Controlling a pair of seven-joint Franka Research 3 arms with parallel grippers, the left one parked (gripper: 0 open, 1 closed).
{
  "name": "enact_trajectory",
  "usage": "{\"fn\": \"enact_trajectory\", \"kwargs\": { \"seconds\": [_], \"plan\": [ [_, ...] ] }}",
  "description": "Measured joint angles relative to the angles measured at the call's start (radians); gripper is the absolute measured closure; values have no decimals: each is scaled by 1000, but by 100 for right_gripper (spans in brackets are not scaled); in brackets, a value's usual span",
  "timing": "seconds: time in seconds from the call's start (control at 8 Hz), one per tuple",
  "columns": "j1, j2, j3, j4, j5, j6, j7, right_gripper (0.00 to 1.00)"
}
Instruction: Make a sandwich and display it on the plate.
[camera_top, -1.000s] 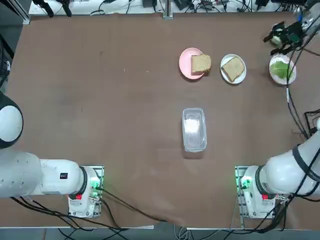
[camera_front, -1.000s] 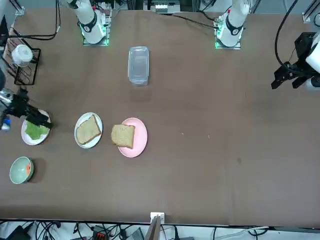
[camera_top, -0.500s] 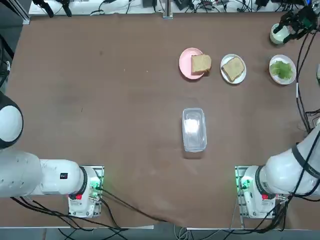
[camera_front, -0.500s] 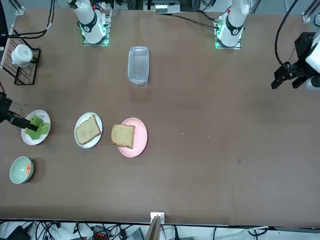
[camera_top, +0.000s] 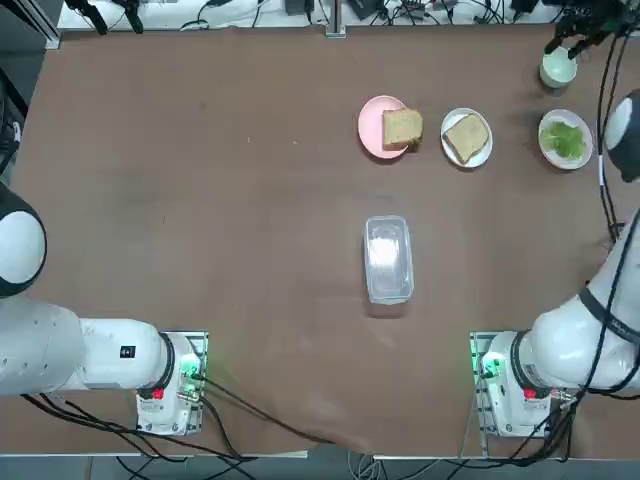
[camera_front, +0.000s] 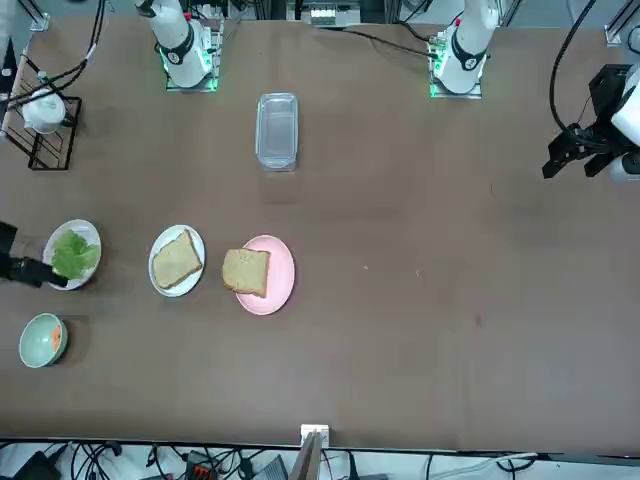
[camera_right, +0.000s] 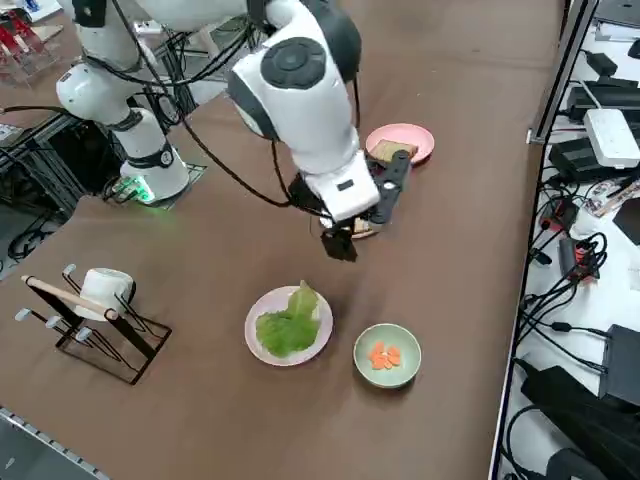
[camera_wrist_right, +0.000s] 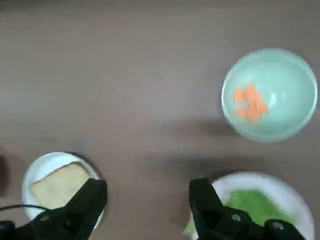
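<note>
black fingers (camera_wrist_right: 90, 200) of the right gripper (camera_wrist_right: 150, 197) stood spread apart with nothing between them, hanging in the air above the table (camera_top: 200, 200) near its far right corner. below the gripper lay bare tabletop, with the lettuce plate (camera_right: 262, 345) on one side and the white plate (camera_wrist_right: 37, 167) on the other. the lettuce plate carried green leaves (camera_right: 288, 322). just beside it, toward the table's far edge, sat a pale green bowl (camera_wrist_right: 270, 95) holding small orange pieces (camera_wrist_right: 248, 102).

no sandwich had been assembled. one bread slice (camera_top: 465, 136) lay on the white plate, between the lettuce plate and a pink plate (camera_top: 372, 127). a second bread slice (camera_top: 401, 128) lay on the pink plate, overhanging its rim toward the white plate. the two plates sat close together but apart.

a clear plastic container (camera_top: 388, 257) stood near the table's middle, well apart from the plates. a wire rack (camera_right: 95, 325) holding a white cup (camera_right: 105, 285) stood at the table's right edge, nearer the robot than the lettuce plate.
</note>
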Motion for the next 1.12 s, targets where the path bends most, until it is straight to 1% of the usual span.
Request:
{"fn": "enact_trajectory", "kwargs": {
  "seconds": [0.25,0.38,0.5,0.75,1.12],
  "plan": [
    [0,104,-1,81,-15,86,-140,1],
    [0,138,-1,96,-55,125,-210,2],
    [-1,161,-1,102,-106,153,-275,3],
    [-4,192,-3,104,-176,222,-376,3],
    [-9,261,-4,104,-210,284,-421,9]
  ]
}}
